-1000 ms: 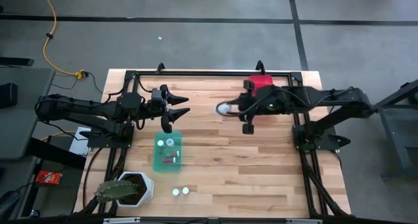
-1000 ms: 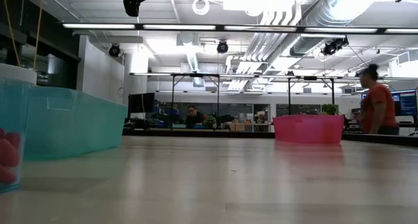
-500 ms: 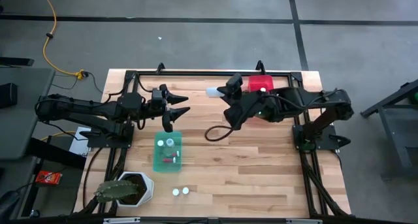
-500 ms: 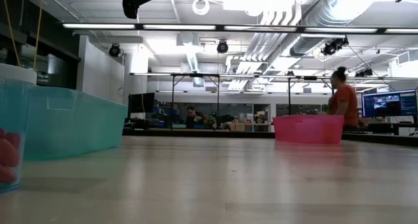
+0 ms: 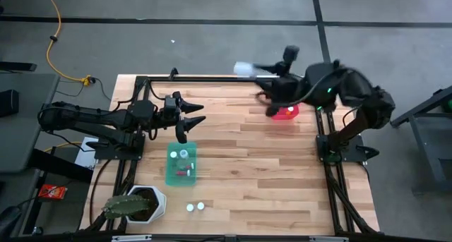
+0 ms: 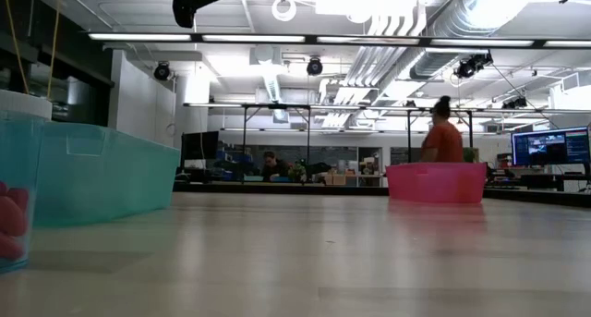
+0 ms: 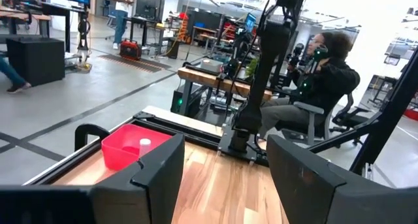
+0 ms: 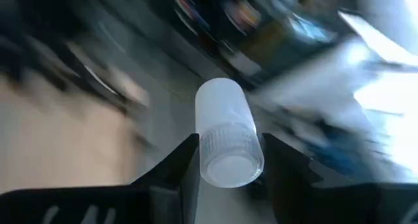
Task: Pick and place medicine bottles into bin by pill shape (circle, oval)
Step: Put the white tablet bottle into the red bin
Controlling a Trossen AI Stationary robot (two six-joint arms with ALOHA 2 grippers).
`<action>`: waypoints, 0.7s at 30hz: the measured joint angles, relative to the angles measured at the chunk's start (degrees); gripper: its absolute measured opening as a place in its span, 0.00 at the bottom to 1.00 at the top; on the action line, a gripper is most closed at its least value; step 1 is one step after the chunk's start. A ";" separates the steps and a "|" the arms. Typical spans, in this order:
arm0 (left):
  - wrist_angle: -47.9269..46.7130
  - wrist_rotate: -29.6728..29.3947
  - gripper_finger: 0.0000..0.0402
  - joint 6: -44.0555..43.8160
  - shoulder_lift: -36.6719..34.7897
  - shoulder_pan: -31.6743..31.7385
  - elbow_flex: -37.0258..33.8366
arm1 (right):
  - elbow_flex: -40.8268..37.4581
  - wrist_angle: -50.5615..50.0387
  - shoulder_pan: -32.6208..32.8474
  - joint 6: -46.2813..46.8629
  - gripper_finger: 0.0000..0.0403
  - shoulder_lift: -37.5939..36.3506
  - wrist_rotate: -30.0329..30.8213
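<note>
My right gripper is raised high over the table's far side and is shut on a whitish medicine bottle with a white cap. Below its arm stands the red bin, which holds one bottle. The green bin near the middle left holds several bottles. Two more bottles stand on the table near the front edge. My left gripper hangs open and level above the table, left of centre, with nothing between its fingers. My right gripper pinches the bottle by the sides of its cap between its two fingers. The bottle lies along the fingers, cap end toward the wrist and bottom end sticking out past the fingertips. It is lifted clear, high above the table.
A white hexagonal pot with a cactus stands at the front left corner. A black frame runs along the table's edges. In the low view the teal bin fills the left and the pink bin stands right of centre. A person walks in the room behind.
My right gripper has risen well above the table with the bottle and rolled its wrist, so the bottle now points toward the far left. The red bin, partly covered by the arm before, still is. My left arm has kept still.
</note>
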 joint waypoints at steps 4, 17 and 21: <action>-0.36 0.00 0.51 0.00 0.00 0.00 0.00 | 0.23 -0.83 -4.35 14.66 0.30 0.43 -30.94; -0.55 0.00 0.51 0.00 0.00 0.00 0.00 | -1.50 6.21 -6.45 27.45 0.30 1.26 -54.18; -0.66 0.00 0.51 0.00 0.00 0.00 0.00 | -1.50 9.58 -6.49 28.81 0.30 1.22 -60.69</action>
